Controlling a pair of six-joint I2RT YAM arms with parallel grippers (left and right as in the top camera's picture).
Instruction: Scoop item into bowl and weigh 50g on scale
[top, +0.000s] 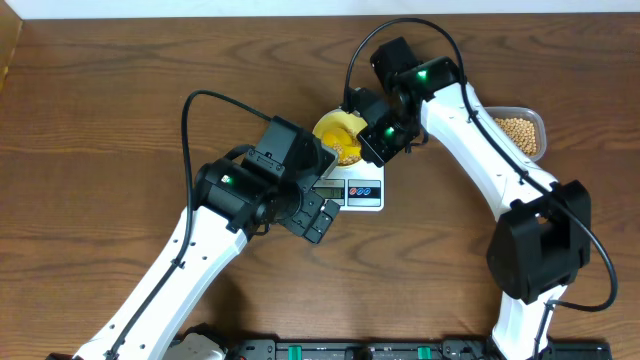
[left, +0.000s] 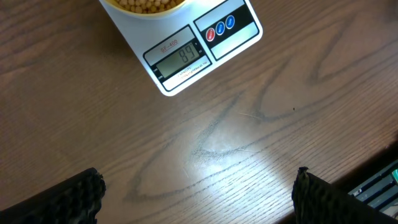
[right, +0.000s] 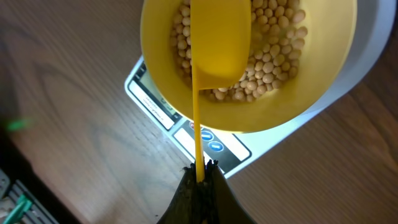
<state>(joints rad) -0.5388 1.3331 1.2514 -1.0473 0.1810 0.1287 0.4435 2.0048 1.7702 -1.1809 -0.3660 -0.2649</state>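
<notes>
Since the bowl (right: 158, 37) sits on the scale (left: 134, 34), your right gripper (right: 199, 173) pinches the scoop (right: 221, 37) over the beans (right: 277, 59) inside. Your left gripper (left: 199, 199) hangs wide open, its camera watching the display (left: 183, 57).

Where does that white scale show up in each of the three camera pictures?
Overhead: the scale sits at the picture's centre.
Left wrist: top centre, cut off by the upper edge.
Right wrist: under the bowl and scoop, showing lower left.
Shared landmark: its three coloured buttons.
</notes>
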